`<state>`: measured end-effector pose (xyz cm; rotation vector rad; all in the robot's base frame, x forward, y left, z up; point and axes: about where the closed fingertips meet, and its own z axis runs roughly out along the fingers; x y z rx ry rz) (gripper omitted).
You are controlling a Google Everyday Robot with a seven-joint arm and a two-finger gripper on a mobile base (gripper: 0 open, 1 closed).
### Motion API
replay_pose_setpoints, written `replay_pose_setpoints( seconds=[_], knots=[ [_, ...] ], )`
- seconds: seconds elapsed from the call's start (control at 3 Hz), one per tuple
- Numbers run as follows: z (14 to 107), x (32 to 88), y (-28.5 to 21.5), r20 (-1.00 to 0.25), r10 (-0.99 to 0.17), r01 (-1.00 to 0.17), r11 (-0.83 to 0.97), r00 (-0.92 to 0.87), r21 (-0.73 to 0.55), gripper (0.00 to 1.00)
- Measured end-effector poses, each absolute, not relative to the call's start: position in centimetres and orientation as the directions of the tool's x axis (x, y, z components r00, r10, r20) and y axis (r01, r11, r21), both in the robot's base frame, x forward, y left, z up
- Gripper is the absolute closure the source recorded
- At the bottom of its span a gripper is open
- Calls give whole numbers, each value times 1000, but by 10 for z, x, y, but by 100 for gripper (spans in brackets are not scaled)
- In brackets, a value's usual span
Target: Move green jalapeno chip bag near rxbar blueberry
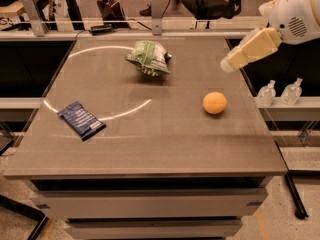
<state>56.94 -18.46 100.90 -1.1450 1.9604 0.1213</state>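
Green jalapeno chip bag (pixel 149 59): lies crumpled on the far half of the table, a little left of the middle, with its green and white foil puffed up.
Rxbar blueberry (pixel 81 120): lies flat near the left edge of the table, turned at a slant. It is well apart from the bag, nearer and to the left of it.
Gripper (pixel 233 60): a cream-coloured piece that hangs in the air over the far right part of the table. It points down and to the left, and sits right of the bag and apart from it.
Gripper state: cannot tell whether it is wide or narrow.
Arm (pixel 299 14): a rounded white housing in the upper right corner, from which the gripper juts out.
Orange fruit (pixel 214 103): a round ball on the right half of the table, nearer than the gripper and below it in the view.
Table (pixel 165 149): a grey-brown top with a bright curved streak of reflected light between the bag and the bar.
Small clear bottles (pixel 266 93): two stand on a ledge just past the right edge of the table.
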Motion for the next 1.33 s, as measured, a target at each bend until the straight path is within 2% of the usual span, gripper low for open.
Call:
replay_pose_setpoints(
  seconds=[0.33, 1.0, 1.33],
  knots=[
    [993, 597, -167, -738, -632, -752, 600, -237, -272, 0],
    [976, 596, -160, -737, -612, -726, 640, -286, -250, 0],
    [931, 600, -138, -737, -577, -682, 698, -354, -219, 0]
  ],
)
